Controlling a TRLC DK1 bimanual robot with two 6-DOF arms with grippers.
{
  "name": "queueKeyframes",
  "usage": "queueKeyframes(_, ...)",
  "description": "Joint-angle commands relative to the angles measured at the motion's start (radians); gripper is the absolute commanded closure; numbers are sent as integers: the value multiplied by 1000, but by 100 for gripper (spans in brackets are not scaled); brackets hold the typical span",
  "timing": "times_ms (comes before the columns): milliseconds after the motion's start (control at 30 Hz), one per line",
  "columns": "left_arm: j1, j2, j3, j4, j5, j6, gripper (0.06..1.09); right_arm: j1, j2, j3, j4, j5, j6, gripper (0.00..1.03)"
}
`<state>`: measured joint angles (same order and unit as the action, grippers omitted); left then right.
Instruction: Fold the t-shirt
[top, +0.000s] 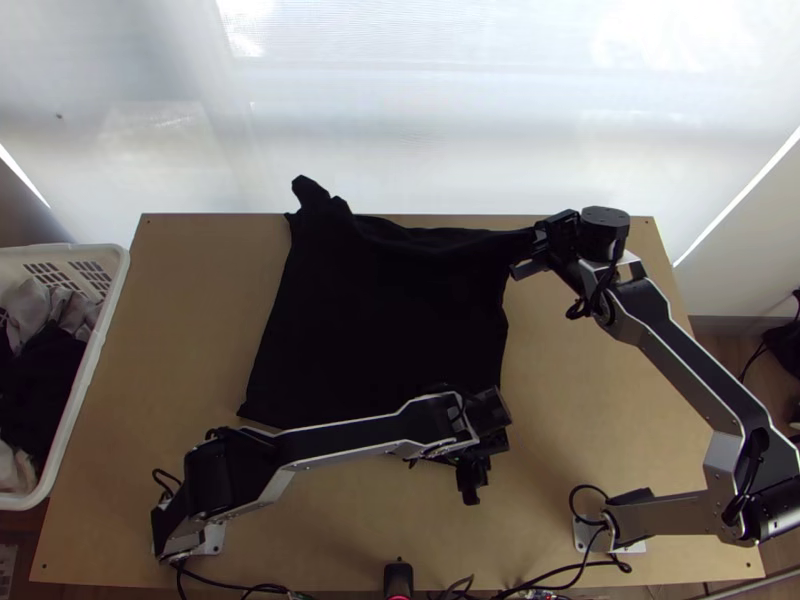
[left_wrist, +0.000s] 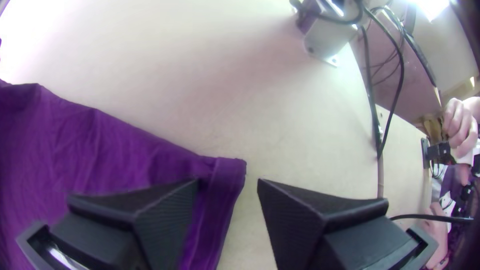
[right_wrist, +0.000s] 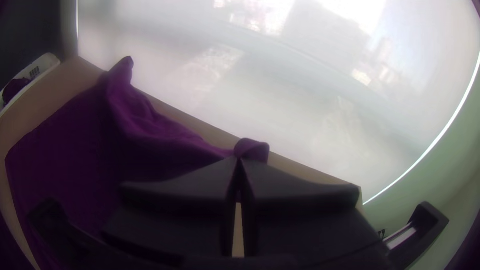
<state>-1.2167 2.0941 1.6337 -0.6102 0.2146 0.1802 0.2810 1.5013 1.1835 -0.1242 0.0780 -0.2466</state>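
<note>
Low centre-right of the top view, nearest me: left gripper (left_wrist: 228, 182), released, its fingers apart; the left wrist view puts the hemmed near corner (left_wrist: 227, 172) between them, one finger over cloth, the other over bare wood.

Mid-frame: t-shirt (top: 380, 320) on the table (top: 580, 420), body spread broadly flat; basket (top: 84, 370) at the left edge, holding other cloth.

Far side, upper right: right gripper (right_wrist: 239, 161) clenched on the shirt's far corner; far edge rumpled, a twisted tip (top: 312, 192) poking out upper left.

Judgement: I am setting up a paired grasp for a fold across toward frame left; I should centre the hem, lower slightly, close squarely on all layers; then tension lightly, lift both corners together, evenly; a shallow pinch may slip, hard pulling may skew the body.
</note>
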Motion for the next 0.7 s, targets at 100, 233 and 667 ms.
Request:
queueKeyframes(100,0,50,12,-20,5,16,83,-13,-9,7,-2,-1,6,100)
queueKeyframes(233,0,50,6,-19,5,16,101,-11,-13,7,-3,-1,6,100)
queueKeyframes(667,121,-264,-17,-74,0,18,105,-22,-59,53,-78,0,-8,100)
